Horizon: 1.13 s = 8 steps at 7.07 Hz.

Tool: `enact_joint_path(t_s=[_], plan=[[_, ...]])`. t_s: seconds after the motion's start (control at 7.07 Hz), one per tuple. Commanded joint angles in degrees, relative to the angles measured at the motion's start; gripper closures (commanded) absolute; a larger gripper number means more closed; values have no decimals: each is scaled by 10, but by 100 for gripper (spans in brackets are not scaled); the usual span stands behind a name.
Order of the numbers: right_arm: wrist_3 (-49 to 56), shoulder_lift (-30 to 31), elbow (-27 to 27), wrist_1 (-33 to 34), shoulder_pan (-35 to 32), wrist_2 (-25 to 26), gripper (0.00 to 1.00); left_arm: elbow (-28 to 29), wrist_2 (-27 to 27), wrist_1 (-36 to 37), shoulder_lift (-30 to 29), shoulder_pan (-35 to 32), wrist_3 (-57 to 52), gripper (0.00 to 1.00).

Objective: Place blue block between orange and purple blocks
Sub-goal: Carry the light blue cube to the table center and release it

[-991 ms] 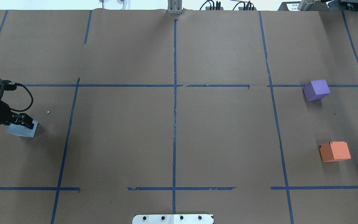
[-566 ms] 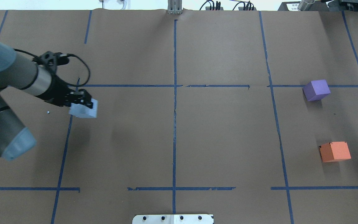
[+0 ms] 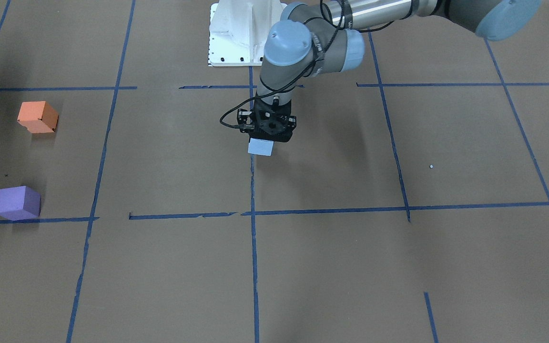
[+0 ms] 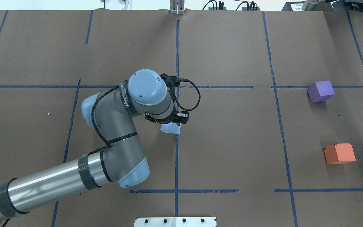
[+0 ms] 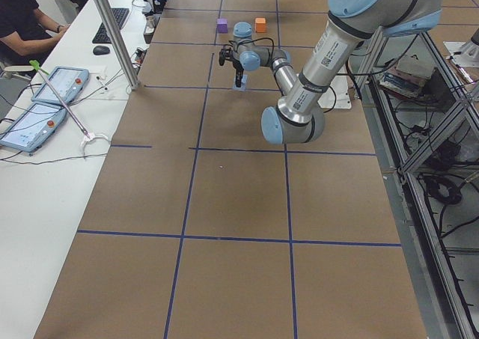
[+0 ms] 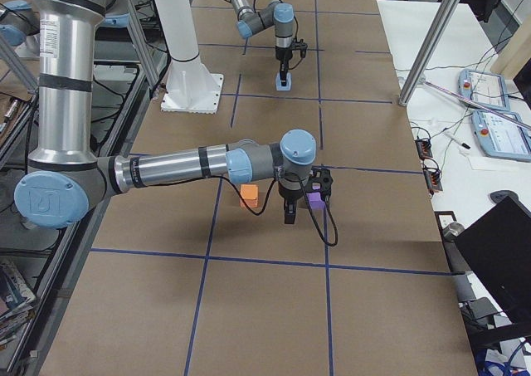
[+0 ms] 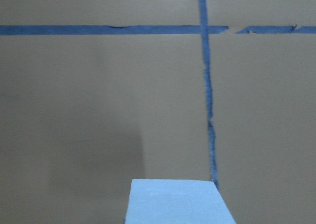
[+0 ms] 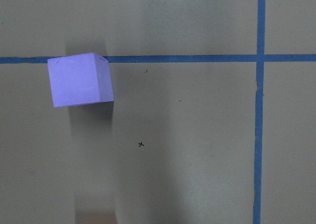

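Left end effector [image 4: 172, 123] is clamped on the blue block [image 4: 170, 129], mid-frame. Wide counter [image 4: 232, 135] lies between it and the purple block [image 4: 320, 91] and orange block [image 4: 339, 153] near the right edge. Right end effector [image 6: 289, 217]: can't tell.

Silver-grey arm [image 4: 115, 123], pale-blue joint caps [image 4: 146, 86], black end effector [image 3: 264, 138], looped cable [image 4: 197, 97].
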State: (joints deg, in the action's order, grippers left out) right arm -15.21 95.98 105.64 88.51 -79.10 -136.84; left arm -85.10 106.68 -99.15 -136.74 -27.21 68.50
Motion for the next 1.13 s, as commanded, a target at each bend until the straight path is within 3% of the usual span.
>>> enact_joint_path(t_s=[0.0, 0.14, 0.28, 0.42, 0.57, 0.71, 0.85, 0.99], plan=[[0, -3, 2, -8, 15, -4, 0, 51, -19, 0, -27, 18, -1, 68], [-10, -3, 2, -46, 29, -7, 0, 51, -20, 1, -33, 17, 1, 1], [-81, -7, 10, -91, 59, -7, 0, 45, -21, 3, -34, 15, 1, 0], [-234, -31, 13, -160, 107, -1, 0, 9, -23, 5, -33, 2, 1, 0], [-351, -62, 14, -212, 156, 10, 0, -45, -24, 11, -15, -20, 10, 0], [-471, -113, 15, -228, 208, 38, 0, -126, -24, 13, 46, -32, 15, 0], [-582, -178, 14, -227, 279, 89, 0, -212, -18, 14, 105, -62, 13, 0], [-684, -246, 7, -218, 358, 171, 0, -291, -11, 15, 168, -87, 9, 0]])
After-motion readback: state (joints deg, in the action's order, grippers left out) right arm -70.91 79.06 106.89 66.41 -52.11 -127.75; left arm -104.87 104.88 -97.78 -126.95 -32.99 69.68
